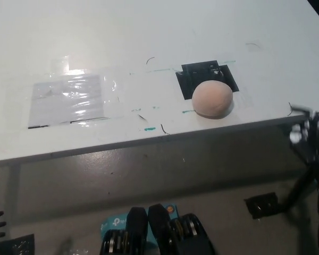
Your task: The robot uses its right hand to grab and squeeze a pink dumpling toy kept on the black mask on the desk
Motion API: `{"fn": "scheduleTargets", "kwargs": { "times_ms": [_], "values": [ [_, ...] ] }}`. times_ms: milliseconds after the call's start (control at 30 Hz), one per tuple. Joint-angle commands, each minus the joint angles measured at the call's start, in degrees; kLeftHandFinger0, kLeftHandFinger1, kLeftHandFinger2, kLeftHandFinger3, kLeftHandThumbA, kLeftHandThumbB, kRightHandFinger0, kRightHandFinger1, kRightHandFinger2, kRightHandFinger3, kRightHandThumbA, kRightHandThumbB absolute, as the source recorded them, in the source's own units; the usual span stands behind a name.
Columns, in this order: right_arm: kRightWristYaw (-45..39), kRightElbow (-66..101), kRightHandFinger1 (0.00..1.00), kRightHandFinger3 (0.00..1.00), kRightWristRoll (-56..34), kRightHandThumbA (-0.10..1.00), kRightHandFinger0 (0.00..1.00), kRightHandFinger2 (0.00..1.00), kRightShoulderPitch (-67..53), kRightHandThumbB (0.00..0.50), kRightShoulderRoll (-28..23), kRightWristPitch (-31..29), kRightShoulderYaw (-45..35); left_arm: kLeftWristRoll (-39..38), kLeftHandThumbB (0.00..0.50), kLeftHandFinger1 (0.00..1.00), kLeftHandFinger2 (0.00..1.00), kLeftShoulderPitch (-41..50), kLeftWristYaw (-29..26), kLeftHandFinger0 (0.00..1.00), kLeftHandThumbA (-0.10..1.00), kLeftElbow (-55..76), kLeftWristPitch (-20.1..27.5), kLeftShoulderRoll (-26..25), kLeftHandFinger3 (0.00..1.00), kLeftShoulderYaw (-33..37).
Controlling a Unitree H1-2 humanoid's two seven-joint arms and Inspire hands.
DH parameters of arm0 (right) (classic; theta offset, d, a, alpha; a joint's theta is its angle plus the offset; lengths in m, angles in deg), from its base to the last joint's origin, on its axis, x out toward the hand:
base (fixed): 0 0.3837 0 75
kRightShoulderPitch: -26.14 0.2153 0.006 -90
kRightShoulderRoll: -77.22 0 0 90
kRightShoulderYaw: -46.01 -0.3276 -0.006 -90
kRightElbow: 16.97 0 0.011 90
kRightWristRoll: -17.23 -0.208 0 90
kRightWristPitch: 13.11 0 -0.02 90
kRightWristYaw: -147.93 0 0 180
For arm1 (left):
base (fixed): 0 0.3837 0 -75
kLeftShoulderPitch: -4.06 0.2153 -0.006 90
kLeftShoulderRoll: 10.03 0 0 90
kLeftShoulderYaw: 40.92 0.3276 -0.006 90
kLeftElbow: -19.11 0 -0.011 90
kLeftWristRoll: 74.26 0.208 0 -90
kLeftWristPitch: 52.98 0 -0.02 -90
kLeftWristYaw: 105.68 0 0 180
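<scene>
The pink dumpling toy [212,98] is a rounded lump lying on the near edge of the black mask [202,74], a dark square patch on the white desk [149,32], close to the desk's front edge. My black right hand [310,135] shows blurred at the picture's right edge, just off the desk's front corner and to the right of the toy, not touching it. Its fingers are too blurred to read. My black left hand is partly in view at the picture's lower left edge.
A shiny clear plastic sheet [69,98] lies flat on the desk at the left. The desk's front edge [122,144] runs across the picture, with grey floor below. A small black plate [261,206] and a blue box [114,223] lie on the floor.
</scene>
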Motion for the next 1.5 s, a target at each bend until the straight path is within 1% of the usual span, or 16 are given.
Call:
{"fn": "scheduleTargets", "kwargs": {
  "times_ms": [0, 67, 100, 133, 167, 300, 333, 400, 500, 533, 700, 800, 833, 867, 1300, 1467],
  "values": [
    [0.02, 1.75, 0.18, 0.73, 0.66, -0.06, 0.15, 0.31, 8.59, 0.168, -0.18, 1.54, 0.67, -0.99, 0.078, 0.72, 0.77, -0.86, 0.15, 0.73, 1.0, 1.58, -1.32, -0.48, 0.82, -0.76],
    [-0.93, 0.48, 0.2, 0.78, 1.57, -0.05, 0.17, 0.33, 10.28, 0.156, -1.03, -0.47, 1.93, -1.09, 0.087, 0.72, 0.78, -0.97, 0.15, 0.74, 1.0, 1.4, -1.58, -0.55, 0.83, -0.68],
    [-1.94, -0.46, 0.27, 0.92, 0.9, 0.03, 0.26, 0.43, 12.08, 0.21, -1.01, -0.01, 2.39, -0.97, 0.095, 0.72, 0.79, -1.05, -0.1, 0.73, 1.0, 1.39, -1.61, -0.52, 0.83, -0.47],
    [-3.5, -1.01, 0.38, 1.0, 1.45, 0.11, 0.37, 0.54, 13.88, 0.228, -1.63, 1.69, 3.91, -0.96, 0.09, 0.73, 0.79, -0.99, -0.19, 0.73, 1.0, 1.5, -1.61, -0.56, 0.83, -0.38],
    [-4.44, -1.37, 0.43, 1.0, 2.23, 0.16, 0.41, 0.59, 14.84, 0.24, -2.23, 2.19, 5.18, -0.61, 0.085, 0.72, 0.8, -0.94, 0.19, 0.73, 1.0, 1.51, -1.35, -0.61, 0.84, -0.31],
    [-6.74, -2.83, 0.5, 1.0, 2.59, 0.22, 0.48, 0.67, 17.31, 0.294, -3.39, 2.56, 8.44, -0.9, 0.082, 0.73, 0.8, -1.25, 0.51, 0.74, 1.0, 1.24, -1.45, -0.7, 0.84, -0.31],
    [-7.89, -3.1, 0.65, 1.0, 2.97, 0.26, 0.62, 0.78, 17.97, 0.305, -3.87, 3.19, 9.8, -0.94, 0.084, 0.73, 0.79, -1.29, 0.59, 0.72, 1.0, 1.14, -1.28, -0.71, 0.84, -0.33],
    [-9.81, -3.92, 1.0, 1.0, 5.69, 0.39, 1.0, 1.0, 19.52, 0.368, -4.81, 5.23, 13.66, -0.95, 0.088, 0.72, 0.81, -1.32, 0.82, 0.71, 1.0, 1.01, -1.27, -0.86, 0.87, -0.21],
    [-9.54, -5.72, 1.0, 1.0, 6.98, 0.4, 1.0, 1.0, 20.58, 0.378, -5.11, 4.34, 15.93, -0.94, 0.1, 0.71, 0.8, -1.4, 0.81, 0.7, 1.0, 1.06, -1.29, -0.94, 0.87, -0.22],
    [-9.1, -7.6, 1.0, 1.0, 7.71, 0.38, 1.0, 1.0, 21.33, 0.366, -4.77, 3.09, 16.8, -0.74, 0.084, 0.7, 0.79, -1.43, 0.41, 0.69, 1.0, 1.21, -1.39, -0.85, 0.86, -0.28],
    [-7.2, -14.0, 1.0, 1.0, 9.62, 0.45, 1.0, 1.0, 24.03, 0.405, -3.36, 1.37, 18.5, -0.64, 0.095, 0.71, 0.82, -1.36, 0.53, 0.7, 1.0, 1.39, -1.48, -1.0, 0.87, -0.11],
    [-7.05, -15.81, 1.0, 1.0, 10.46, 0.53, 1.0, 1.0, 24.72, 0.42, -2.78, 3.4, 19.06, -0.62, 0.096, 0.71, 0.82, -1.26, 0.63, 0.71, 1.0, 1.58, -1.37, -1.02, 0.88, -0.06],
    [-6.93, -16.81, 1.0, 1.0, 12.2, 0.61, 1.0, 1.0, 24.97, 0.447, -2.32, 5.99, 20.24, -0.57, 0.094, 0.72, 0.81, -1.05, 0.61, 0.71, 1.0, 1.72, -1.52, -1.01, 0.87, 0.04],
    [-6.11, -18.11, 1.0, 1.0, 14.28, 0.64, 1.0, 1.0, 25.35, 0.453, -2.17, 6.55, 21.45, -0.65, 0.08, 0.73, 0.81, -0.98, 0.62, 0.73, 1.0, 1.8, -1.58, -1.01, 0.87, 0.02],
    [2.16, -37.86, 1.0, 1.0, 14.74, 0.62, 1.0, 1.0, 27.87, 0.486, 4.03, -0.1, 20.38, -0.94, 0.057, 0.72, 0.79, -2.68, 0.0, 0.71, 1.0, 2.29, -1.61, -1.85, 0.87, 0.68],
    [3.68, -41.95, 1.0, 1.0, 15.86, 0.57, 1.0, 1.0, 26.48, 0.479, 6.48, -2.06, 21.7, -0.7, 0.096, 0.71, 0.79, -3.35, 0.14, 0.73, 1.0, 1.5, -1.61, -2.08, 0.87, 0.47]
  ]
}}
